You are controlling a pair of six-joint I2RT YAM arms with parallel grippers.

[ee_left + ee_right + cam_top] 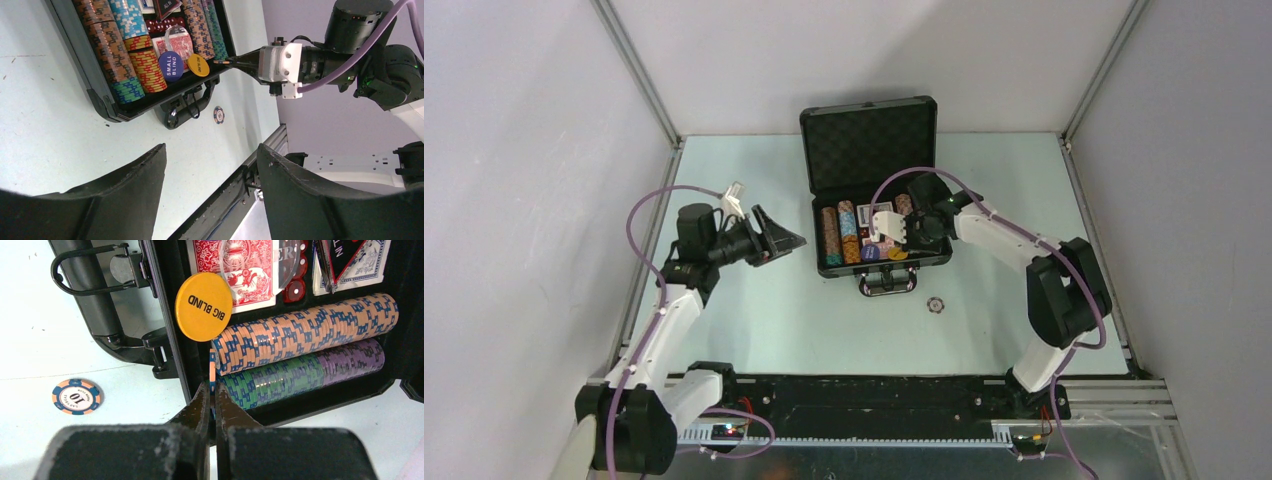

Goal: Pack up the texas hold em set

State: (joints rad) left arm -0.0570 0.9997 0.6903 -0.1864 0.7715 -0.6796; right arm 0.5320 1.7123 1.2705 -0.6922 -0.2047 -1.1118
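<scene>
Right tool (212,400) pinching one chip (213,367) edgewise | step, likely: slotting it into orange row (310,327) | next, probably: release, fetch loose chip (77,396) | left tool (211,150) spread

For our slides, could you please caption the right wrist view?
Right jaws pinch a peach-and-blue chip edge-on beside the briefcase's chip rows; a 10 chip lies outside on the table.

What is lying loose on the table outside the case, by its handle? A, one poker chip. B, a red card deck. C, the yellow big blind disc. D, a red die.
A: one poker chip lies flat on the table, close to the case handle.
</scene>
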